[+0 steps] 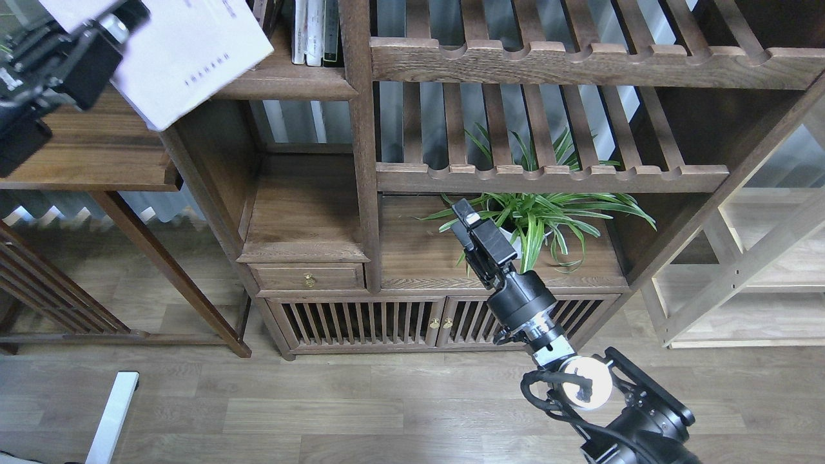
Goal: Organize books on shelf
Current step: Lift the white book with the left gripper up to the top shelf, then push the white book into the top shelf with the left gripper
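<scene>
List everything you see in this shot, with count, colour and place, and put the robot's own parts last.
White book: one, top left, held up in front of the shelf unit.
Standing books: a few, white and dark, upper cubby.
Board: one, dark walnut, left.
Slatted racks: two, brown, upper right.
Plant: one, green, lower compartment.
Drawer: one, brown, brass knob.
Pale frame: one, right.
Left gripper: black, gripping the white book.
Right gripper: black, in front of the plant.

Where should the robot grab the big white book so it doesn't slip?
Best at the edge nearest the left tool, which already seems to hold the white book there, coming from the left. The book is flat, wide and tilted, so pinching both faces near that edge probably holds steadiest. The right tool hangs empty by the plant.
</scene>
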### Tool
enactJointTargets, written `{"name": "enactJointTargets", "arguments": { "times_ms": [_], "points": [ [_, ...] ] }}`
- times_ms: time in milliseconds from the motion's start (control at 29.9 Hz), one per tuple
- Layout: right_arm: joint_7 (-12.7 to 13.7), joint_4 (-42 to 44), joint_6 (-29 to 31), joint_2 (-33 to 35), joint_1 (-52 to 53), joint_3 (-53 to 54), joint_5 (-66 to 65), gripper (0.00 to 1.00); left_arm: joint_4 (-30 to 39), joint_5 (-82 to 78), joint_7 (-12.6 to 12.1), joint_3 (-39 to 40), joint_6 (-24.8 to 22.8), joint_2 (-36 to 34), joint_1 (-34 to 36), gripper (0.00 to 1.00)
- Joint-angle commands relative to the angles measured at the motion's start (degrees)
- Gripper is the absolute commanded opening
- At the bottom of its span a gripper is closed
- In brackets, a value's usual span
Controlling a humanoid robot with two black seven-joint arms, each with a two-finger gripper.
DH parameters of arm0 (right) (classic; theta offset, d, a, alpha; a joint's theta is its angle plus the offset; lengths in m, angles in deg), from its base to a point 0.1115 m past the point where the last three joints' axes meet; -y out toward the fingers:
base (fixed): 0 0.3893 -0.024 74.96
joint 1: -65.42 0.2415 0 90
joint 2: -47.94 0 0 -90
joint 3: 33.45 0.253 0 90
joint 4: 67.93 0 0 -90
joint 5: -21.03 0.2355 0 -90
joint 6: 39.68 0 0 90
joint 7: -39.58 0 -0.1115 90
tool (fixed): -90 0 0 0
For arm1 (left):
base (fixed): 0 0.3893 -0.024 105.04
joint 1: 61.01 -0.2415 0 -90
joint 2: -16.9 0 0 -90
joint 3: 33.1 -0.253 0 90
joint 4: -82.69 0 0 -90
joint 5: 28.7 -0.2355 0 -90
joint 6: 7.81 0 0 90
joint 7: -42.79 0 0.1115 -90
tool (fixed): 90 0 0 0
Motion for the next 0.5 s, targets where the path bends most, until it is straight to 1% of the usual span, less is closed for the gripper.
{"name": "enactJointTargets", "arguments": {
  "times_ms": [0,100,234,401,435,468],
  "points": [
    [0.1,0.0,0.0,1.4,-0.2,0.0,0.0,0.79,1.6,-6.0,0.0,5.6,0.0,5.2,0.0,0.00],
    [0.1,0.0,0.0,2.7,-0.1,0.1,0.0,0.79,3.6,-11.7,0.0,7.9,0.0,9.3,0.0,0.00],
    [0.1,0.0,0.0,3.6,-0.1,0.1,0.0,0.79,4.2,-16.9,0.1,8.1,0.0,13.2,0.1,0.00],
    [0.1,0.0,0.0,3.6,-0.2,0.1,0.0,0.79,4.6,-23.4,1.4,8.4,0.0,17.9,0.2,0.00],
    [0.1,0.0,0.0,3.7,-0.3,0.1,0.0,0.79,4.8,-24.5,1.8,8.4,0.4,18.6,0.4,0.00],
    [0.1,0.0,0.0,3.7,-0.3,0.1,0.0,0.79,5.1,-26.2,2.3,8.4,2.8,19.5,1.0,0.00]
  ]
}}
